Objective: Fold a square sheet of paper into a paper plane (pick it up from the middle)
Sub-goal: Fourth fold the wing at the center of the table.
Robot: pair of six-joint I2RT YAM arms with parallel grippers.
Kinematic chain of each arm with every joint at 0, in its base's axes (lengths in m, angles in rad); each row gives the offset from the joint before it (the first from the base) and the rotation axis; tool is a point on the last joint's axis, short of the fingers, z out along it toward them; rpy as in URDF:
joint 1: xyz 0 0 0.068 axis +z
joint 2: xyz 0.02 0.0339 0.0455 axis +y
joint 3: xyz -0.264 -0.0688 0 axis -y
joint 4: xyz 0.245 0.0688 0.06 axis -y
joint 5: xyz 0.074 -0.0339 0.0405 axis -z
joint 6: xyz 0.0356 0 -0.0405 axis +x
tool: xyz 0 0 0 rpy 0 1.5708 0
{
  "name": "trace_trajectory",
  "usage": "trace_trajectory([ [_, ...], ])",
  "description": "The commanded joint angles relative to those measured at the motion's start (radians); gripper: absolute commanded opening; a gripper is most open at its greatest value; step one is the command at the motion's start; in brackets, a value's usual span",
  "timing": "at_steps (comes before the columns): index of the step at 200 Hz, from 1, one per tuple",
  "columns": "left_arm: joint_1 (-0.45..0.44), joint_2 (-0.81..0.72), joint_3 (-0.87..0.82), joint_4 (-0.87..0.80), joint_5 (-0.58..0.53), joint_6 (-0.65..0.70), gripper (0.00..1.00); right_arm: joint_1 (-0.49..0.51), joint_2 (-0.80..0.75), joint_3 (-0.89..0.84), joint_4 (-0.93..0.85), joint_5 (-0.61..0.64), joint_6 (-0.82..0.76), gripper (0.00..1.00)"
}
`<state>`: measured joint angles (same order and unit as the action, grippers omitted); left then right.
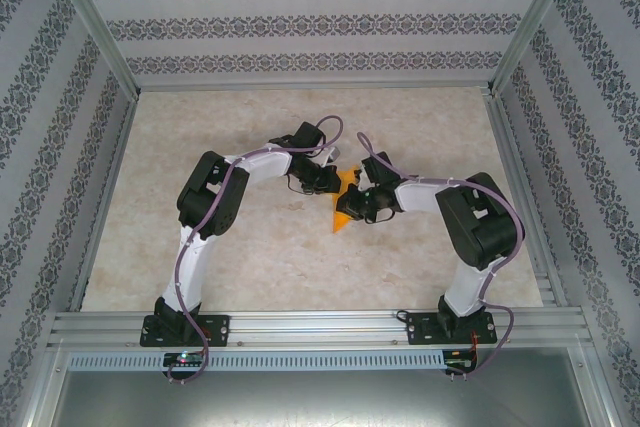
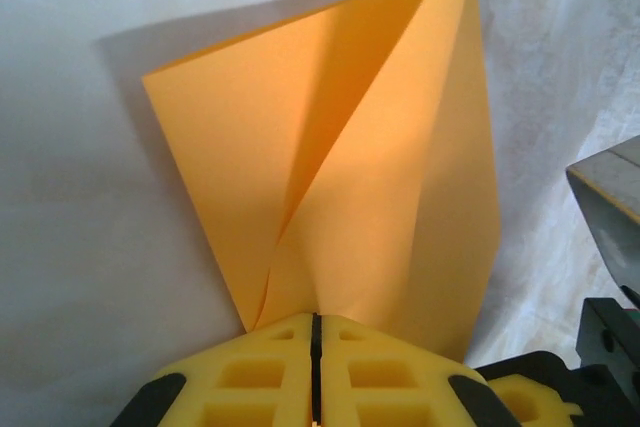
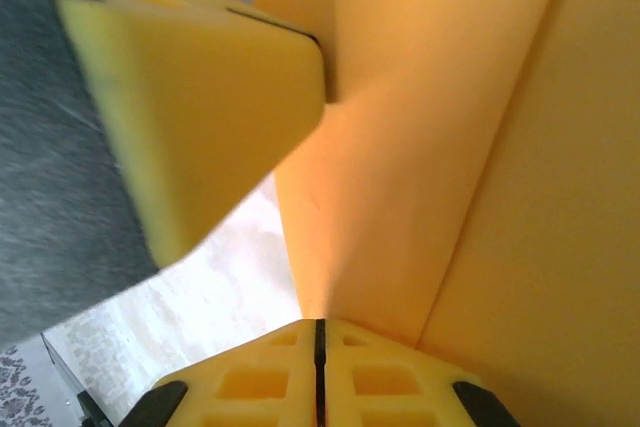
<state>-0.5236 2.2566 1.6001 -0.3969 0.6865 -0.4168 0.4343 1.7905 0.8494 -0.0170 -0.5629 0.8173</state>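
The orange-yellow sheet of paper [image 1: 342, 217] is held on the table between the two arms, folded along creases into a pointed wedge with its tip down and toward the near side. In the left wrist view the paper [image 2: 350, 177] fans upward from my left gripper [image 2: 315, 319], whose yellow jaws are shut on its narrow end. My right gripper [image 3: 320, 325] is likewise shut on a fold of the paper [image 3: 420, 147]. From above, the left gripper [image 1: 338, 182] and right gripper [image 1: 358, 199] meet almost tip to tip at the paper.
The marbled beige tabletop [image 1: 250, 257] lies beneath, framed by aluminium rails [image 1: 300, 325] and patterned walls. A yellow finger of the left gripper [image 3: 200, 107] crowds the right wrist view. A grey part of the right arm [image 2: 610, 197] sits at the left wrist view's right edge.
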Motion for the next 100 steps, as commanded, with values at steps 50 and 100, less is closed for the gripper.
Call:
trace_trajectory([
  [50, -0.020, 0.074, -0.009, -0.104, -0.056, 0.041, 0.10, 0.006, -0.082, -0.062, 0.022, -0.006, 0.036, 0.09],
  [100, -0.020, 0.079, -0.009, -0.104, -0.051, 0.041, 0.10, 0.021, -0.061, -0.062, 0.047, -0.015, 0.049, 0.09],
])
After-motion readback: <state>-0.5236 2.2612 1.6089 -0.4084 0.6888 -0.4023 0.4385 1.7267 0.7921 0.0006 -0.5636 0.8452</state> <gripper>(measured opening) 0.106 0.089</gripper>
